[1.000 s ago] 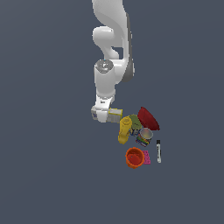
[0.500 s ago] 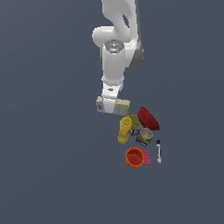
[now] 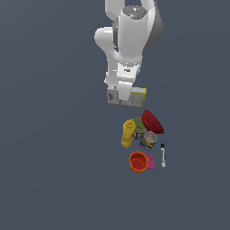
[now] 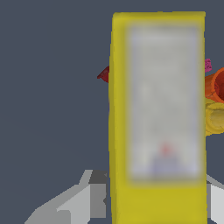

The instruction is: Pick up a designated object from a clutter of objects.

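Flat, even simulator light over a dim grey-blue floor [image 3: 49, 170]; no cast shadows visible; no glare; exterior view low-res and soft; wrist view blurs the carton [image 4: 159, 118] face print, edges undistorted.

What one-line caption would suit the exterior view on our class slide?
Panda arm's gripper holds the flat carton above a clutter of objects.

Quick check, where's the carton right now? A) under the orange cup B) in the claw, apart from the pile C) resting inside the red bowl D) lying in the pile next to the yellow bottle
B: the carton sits in the claw under the arm, clear of the yellow bottle, red bowl and orange cup; in the wrist view it fills the space between the fingers.
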`<action>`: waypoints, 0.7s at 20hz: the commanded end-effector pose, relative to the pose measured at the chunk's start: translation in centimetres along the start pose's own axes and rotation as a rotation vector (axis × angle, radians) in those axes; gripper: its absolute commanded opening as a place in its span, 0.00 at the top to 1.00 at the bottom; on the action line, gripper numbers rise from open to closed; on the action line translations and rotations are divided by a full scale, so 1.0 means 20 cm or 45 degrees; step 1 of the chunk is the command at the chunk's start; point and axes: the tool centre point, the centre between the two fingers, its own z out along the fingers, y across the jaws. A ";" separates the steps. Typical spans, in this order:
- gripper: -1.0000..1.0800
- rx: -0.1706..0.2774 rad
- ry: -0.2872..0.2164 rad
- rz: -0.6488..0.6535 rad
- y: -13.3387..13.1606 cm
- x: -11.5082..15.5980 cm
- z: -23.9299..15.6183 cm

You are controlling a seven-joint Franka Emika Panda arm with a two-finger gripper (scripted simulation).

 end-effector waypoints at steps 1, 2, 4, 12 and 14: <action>1.00 0.001 0.000 0.000 -0.03 0.06 -0.11; 1.00 0.001 0.000 0.000 -0.03 0.08 -0.16; 1.00 0.001 0.000 0.000 -0.05 0.12 -0.25; 1.00 0.002 0.002 -0.002 -0.12 0.31 -0.61; 1.00 0.002 0.002 -0.002 -0.13 0.36 -0.69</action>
